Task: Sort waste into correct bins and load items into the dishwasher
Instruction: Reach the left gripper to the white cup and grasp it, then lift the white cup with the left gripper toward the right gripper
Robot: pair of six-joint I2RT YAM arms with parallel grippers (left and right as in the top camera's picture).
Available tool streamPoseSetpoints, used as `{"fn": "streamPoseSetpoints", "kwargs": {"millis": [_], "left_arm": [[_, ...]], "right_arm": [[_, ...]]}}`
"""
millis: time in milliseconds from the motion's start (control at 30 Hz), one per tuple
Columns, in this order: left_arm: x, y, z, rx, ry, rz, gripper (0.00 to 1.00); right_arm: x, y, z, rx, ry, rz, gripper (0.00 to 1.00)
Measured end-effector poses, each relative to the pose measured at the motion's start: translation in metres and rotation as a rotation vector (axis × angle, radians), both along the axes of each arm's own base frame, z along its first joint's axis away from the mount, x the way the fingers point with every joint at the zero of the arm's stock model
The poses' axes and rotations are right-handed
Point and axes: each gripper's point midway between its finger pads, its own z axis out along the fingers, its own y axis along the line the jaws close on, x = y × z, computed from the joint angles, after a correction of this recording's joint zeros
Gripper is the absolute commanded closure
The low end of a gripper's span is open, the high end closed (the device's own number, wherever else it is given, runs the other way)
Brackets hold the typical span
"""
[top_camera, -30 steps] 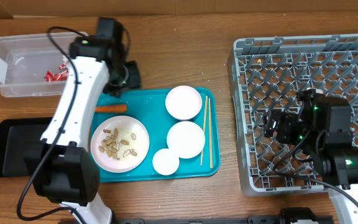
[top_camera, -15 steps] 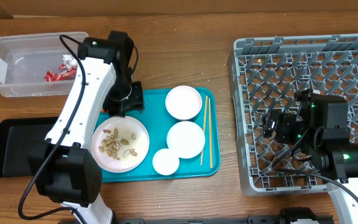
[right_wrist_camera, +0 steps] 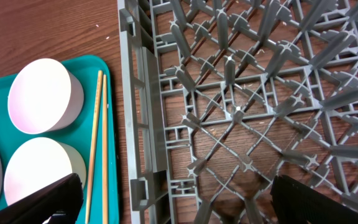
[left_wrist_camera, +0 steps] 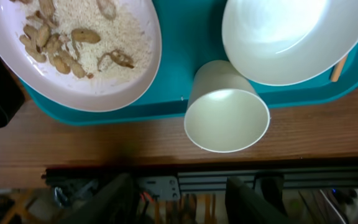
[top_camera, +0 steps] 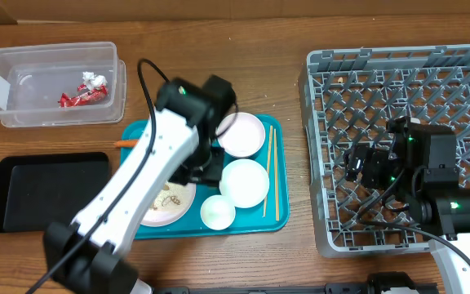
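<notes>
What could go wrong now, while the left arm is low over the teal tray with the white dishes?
1. The small white cup stands near the front rim of the teal plastic tray. The open left claw, close by, might knock it off towards the table edge.
2. The white round plate holds loose tan nut scraps. Bumping or tilting it could spill them onto the tray.

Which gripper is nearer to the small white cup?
Left. The left gripper hangs close by the small white cup; the right gripper is far off, over the grey plastic dish rack.
</notes>
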Motion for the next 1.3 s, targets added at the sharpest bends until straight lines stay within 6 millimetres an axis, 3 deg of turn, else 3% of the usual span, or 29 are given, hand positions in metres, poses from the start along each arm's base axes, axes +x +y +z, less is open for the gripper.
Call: {"fn": "streamPoseSetpoints", "kwargs": {"millis": [167, 467, 533, 633, 833, 933, 1167, 1300], "left_arm": [[-0.014, -0.006, -0.006, -0.015, -0.065, -0.013, 0.47], [-0.017, -0.009, -0.073, -0.027, -0.047, 0.007, 0.47], [-0.02, -0.01, -0.081, -0.035, -0.037, 0.008, 0.55], [-0.025, -0.009, -0.092, -0.037, -0.022, 0.01, 0.76], [-0.03, -0.008, -0.1, -0.038, -0.001, 0.011, 0.79], [-0.032, -0.007, -0.101, -0.034, 0.005, 0.012, 0.96], [-0.039, -0.003, -0.1, -0.019, 0.034, 0.013, 0.96], [-0.046, 0.007, -0.085, 0.004, 0.094, 0.011, 0.96]], "right_arm": [[0.0, 0.0, 0.0, 0.0, 0.001, 0.0, 0.0], [-0.001, 0.0, 0.0, 0.0, 0.003, 0.0, 0.0], [-0.001, 0.0, -0.001, 0.0, 0.004, 0.0, 0.0], [-0.001, 0.0, -0.001, 0.0, 0.005, 0.0, 0.0], [-0.001, 0.0, -0.001, 0.0, 0.005, -0.001, 0.0], [-0.001, 0.0, -0.001, 0.0, 0.005, 0.0, 0.0], [-0.002, 0.0, -0.001, 0.0, 0.009, 0.0, 0.0], [-0.002, 0.0, -0.002, 0.0, 0.012, -0.001, 0.0]]}}
